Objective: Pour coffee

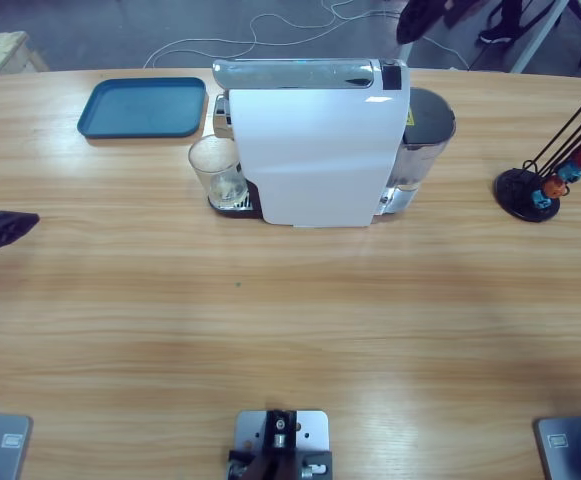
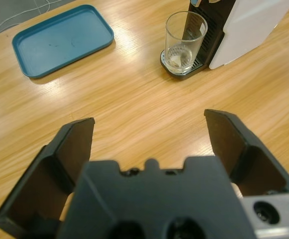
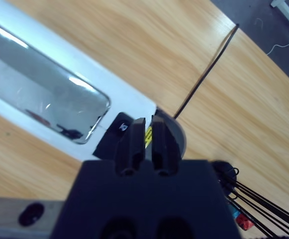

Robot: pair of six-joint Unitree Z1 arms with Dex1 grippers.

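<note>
The long wooden table (image 1: 290,330) carries everything. Largest on it is the white coffee machine with a chrome top (image 1: 315,150), standing at the middle of the far edge, its grey water tank (image 1: 428,135) at one end. Toward the far left corner lies a flat teal plastic tray with rounded corners (image 1: 142,107), with nothing on it. Near the right edge stands a black wire capsule rack (image 1: 545,175) holding small red, blue and orange capsules (image 1: 568,172).

The small clear glass tumbler (image 1: 217,172) stands upright on the machine's drip grate, touching the machine's end that faces the tray. In the left wrist view no coffee shows at the bottom of the glass.

The left gripper (image 2: 149,129) hangs above bare table near the left edge, well apart from the tumbler, with its jaws spread wide and nothing between them. The right gripper (image 3: 144,137) looks down from above the machine's chrome top, its two jaws pressed close together and holding nothing.
</note>
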